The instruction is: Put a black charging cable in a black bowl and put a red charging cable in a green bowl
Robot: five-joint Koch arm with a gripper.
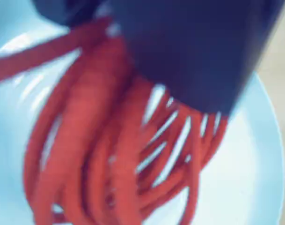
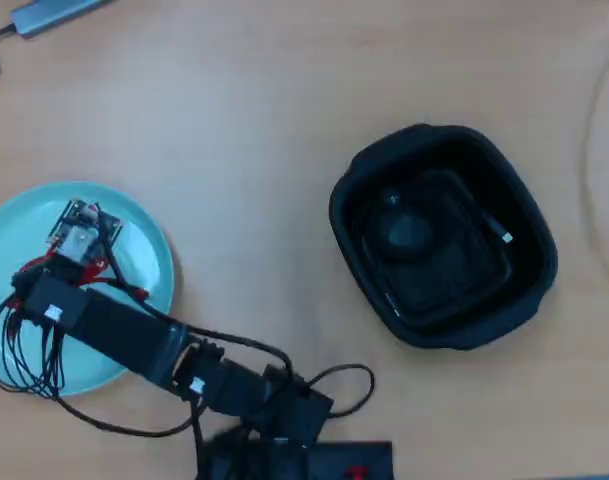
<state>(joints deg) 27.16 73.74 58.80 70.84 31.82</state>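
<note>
Gripper (image 1: 179,101) opening on red cable (image 1: 109,154), coil hanging just below it over the green bowl (image 1: 254,178). Black cable (image 2: 489,232) sits in the black bowl (image 2: 364,180), well off. Risk: loops snag a finger on release, dragging the coil past the rim onto the bench (image 2: 264,120).

Wrist view heavily blurred; overhead view evenly lit, soft.
</note>
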